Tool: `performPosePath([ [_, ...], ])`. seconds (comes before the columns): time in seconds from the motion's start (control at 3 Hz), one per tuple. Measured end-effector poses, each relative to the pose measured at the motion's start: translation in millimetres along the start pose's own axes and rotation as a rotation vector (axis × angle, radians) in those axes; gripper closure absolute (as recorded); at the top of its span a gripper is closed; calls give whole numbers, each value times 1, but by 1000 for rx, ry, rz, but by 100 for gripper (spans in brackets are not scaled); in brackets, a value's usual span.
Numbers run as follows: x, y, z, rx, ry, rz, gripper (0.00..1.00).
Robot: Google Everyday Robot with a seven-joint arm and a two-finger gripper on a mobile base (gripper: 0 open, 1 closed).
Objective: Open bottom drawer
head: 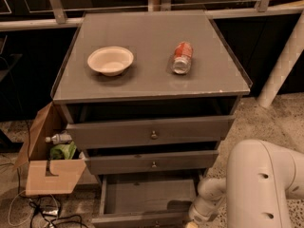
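Observation:
The grey cabinet has three drawers. The bottom drawer is pulled out toward me, and its grey inside shows. Its slim front lies at the lower edge of the view. The middle drawer and the top drawer each stand slightly out. My white arm comes in from the lower right. My gripper is at the right front corner of the bottom drawer and is mostly cut off by the lower edge of the view.
A paper bowl and a red can on its side lie on the cabinet top. An open cardboard box with a bottle stands left of the cabinet, with cables on the floor. A white post leans at the right.

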State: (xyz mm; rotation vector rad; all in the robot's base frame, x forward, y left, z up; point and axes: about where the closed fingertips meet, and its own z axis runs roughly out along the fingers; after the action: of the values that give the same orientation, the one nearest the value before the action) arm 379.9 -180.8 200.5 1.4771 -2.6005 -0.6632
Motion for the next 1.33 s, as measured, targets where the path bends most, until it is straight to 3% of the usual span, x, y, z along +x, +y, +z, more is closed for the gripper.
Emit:
performPosePath([
  [0.33,-1,0,-1,0,0,0,0],
  [0.67,-24,-4,-33,67,-59,-39,0],
  [1.33,-32,-23,-11,48,-47,-52,0],
])
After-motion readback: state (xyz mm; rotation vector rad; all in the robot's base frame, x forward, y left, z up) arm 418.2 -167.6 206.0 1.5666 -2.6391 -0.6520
